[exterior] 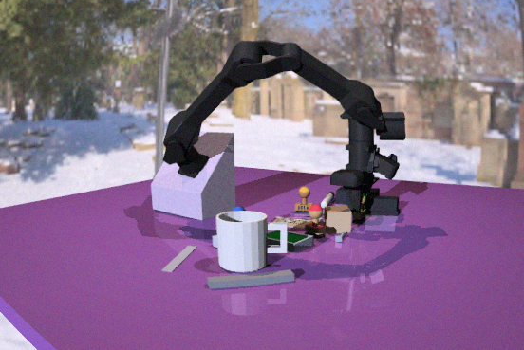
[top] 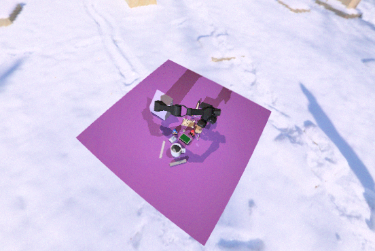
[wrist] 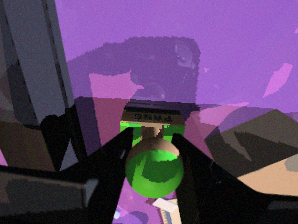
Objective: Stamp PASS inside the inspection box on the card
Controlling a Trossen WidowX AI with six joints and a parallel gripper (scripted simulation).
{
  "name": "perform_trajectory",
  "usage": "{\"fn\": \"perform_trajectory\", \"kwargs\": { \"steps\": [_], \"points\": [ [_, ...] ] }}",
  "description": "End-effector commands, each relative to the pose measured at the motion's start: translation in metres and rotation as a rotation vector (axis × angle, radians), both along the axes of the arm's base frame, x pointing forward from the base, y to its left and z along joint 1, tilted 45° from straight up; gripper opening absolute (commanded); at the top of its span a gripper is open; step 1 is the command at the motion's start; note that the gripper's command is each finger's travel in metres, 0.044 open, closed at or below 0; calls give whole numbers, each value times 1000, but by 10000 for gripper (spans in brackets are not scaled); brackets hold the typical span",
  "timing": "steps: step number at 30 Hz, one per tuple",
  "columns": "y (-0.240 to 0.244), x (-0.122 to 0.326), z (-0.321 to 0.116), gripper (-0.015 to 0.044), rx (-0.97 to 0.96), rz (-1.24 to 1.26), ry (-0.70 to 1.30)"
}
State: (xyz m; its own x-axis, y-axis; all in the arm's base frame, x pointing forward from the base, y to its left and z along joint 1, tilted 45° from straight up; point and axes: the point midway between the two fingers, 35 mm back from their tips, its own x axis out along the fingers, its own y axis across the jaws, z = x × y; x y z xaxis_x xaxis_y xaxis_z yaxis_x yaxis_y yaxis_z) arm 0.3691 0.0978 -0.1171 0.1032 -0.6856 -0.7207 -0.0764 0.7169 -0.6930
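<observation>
1. Across the middle of the top view, the glossy purple worktop point(top: 143, 160) point(exterior: 119, 299) point(wrist: 240, 60) carries everything, its broad surface leaving working room around the tools.
2. Above it arches the black, hard-edged arm point(top: 173, 109) point(exterior: 323, 73), bent so that its end effector point(top: 202, 122) point(exterior: 359, 215) point(wrist: 152, 136) points down, at roughly one o'clock from the pad. The fingers have drawn partway together and are stopped by the stamp between them.
3. At eleven o'clock from the pad, the pale block point(exterior: 177, 196) has a sloping face.
4. At seven o'clock, the faceted white mug point(top: 176, 149) point(exterior: 242, 242) stands upright, its squared handle outward.
5. The plain tan box point(top: 198, 128) point(exterior: 339, 219) point(wrist: 272, 177) sits near the gripped stamp, so the lift should go straight up.
6. The cream card point(top: 188, 122) point(exterior: 290, 221) lies flat near twelve o'clock, ready for a print.
7. The green pad point(top: 185, 138) point(exterior: 290, 238) lies open in its shallow tray, presumably the next stop for inking.
8. The green-knobbed stamp point(wrist: 152, 175) is held upright by its rounded grip, keeping the block's face downward; its small lettering is probably PASS.
</observation>
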Motion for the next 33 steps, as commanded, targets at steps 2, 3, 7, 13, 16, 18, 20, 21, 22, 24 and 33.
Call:
{"fn": "perform_trajectory", "kwargs": {
  "steps": [2, 3, 7, 13, 16, 18, 20, 21, 22, 24, 33],
  "points": [
    [2, 0, 2, 0, -2, 0, -5],
    [2, 0, 3, 0, -2, 0, -5],
    [4, 0, 4, 0, -2, 0, -5],
    [6, 0, 6, 0, -3, 0, -5],
    [7, 0, 7, 0, -3, 0, -5],
    [7, 0, 8, 0, -3, 0, -5],
    [8, 0, 8, 0, -3, 0, -5],
    [8, 0, 9, 0, -3, 0, -5],
    [9, 0, 9, 0, -3, 0, -5],
    [9, 0, 10, 0, -3, 0, -5],
    [13, 0, 13, 0, -4, 0, -5]
  ]
}}
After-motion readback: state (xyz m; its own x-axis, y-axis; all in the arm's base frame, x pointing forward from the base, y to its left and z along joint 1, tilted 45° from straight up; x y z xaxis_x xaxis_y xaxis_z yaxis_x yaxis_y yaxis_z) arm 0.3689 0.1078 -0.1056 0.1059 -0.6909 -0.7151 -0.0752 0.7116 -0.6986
